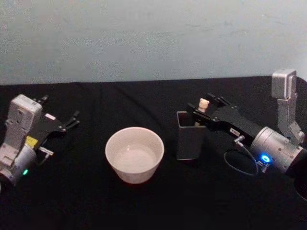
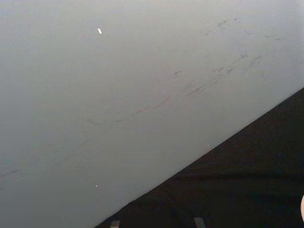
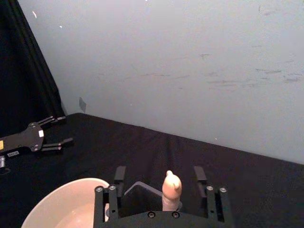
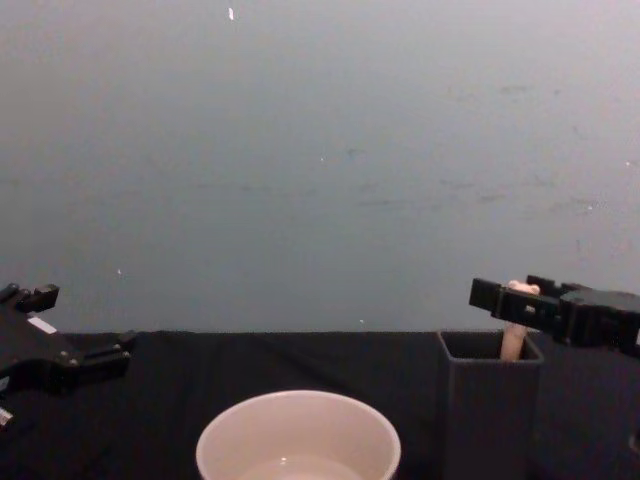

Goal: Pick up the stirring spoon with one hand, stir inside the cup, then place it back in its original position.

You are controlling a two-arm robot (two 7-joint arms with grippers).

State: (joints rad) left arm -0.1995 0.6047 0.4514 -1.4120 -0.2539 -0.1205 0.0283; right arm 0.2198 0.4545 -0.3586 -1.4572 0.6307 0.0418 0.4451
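The left gripper (image 1: 67, 123) sits parked at the far left of the black table (image 1: 86, 201), at about 9 o'clock from the cup, its two fingers spread wide with nothing between them. From the chest view the left gripper (image 4: 75, 335) hangs low over the cloth, well apart from everything else, and it shows again farther off in the right wrist view (image 3: 56, 130).

The cup (image 1: 135, 154) stands near the middle of the table, cream-white, upright, its inside bare. Its rim (image 4: 298, 432) comes up at the bottom of the chest view, and part of it (image 3: 66, 204) lies under the right wrist camera.

Just beside it, at 3 o'clock, stands the dark holder (image 1: 190, 135), square-mouthed and upright (image 4: 489, 400). The spoon (image 1: 204, 105) stands in it, handle up, the little bear head poking above the mouth; its bowl end is hidden inside.

The right gripper (image 1: 207, 106) reaches in from 3 o'clock, level with the top of the holder. Its fingers are spread wide on either side of the spoon handle (image 3: 171, 190), with clear gaps on both sides, so the right gripper (image 3: 161, 183) is not clamped on it. In the chest view the handle (image 4: 516, 330) shows just behind the dark fingers of the right gripper (image 4: 520, 300).
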